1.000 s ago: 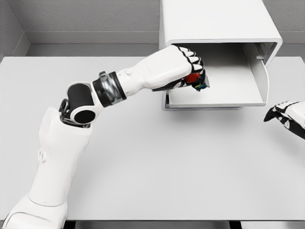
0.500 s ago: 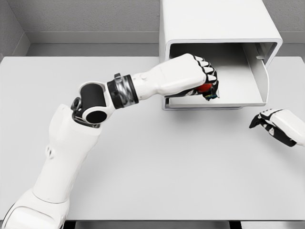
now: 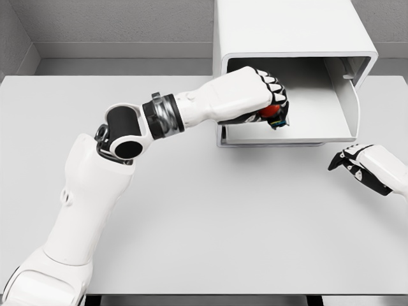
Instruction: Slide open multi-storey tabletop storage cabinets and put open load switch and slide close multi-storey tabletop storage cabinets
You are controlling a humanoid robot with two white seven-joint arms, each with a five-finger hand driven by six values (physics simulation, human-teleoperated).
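Red switch point(image 3: 273, 111) gripped; left hand point(image 3: 264, 99) inside boxy cabinet point(image 3: 290, 38)

The left hand point(image 3: 258, 97) is closed around a red switch point(image 3: 274, 113) over the open drawer point(image 3: 319, 124) of the white cabinet point(image 3: 287, 29) at the counter's point(image 3: 210, 223) far edge. The right hand point(image 3: 357, 164) hovers near the right edge, fingers loosely curled, holding nothing.

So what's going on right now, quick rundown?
Left hand shut on small red load switch, over the open white cabinet drawer. Right hand low beside the drawer, empty. Nothing in the way.
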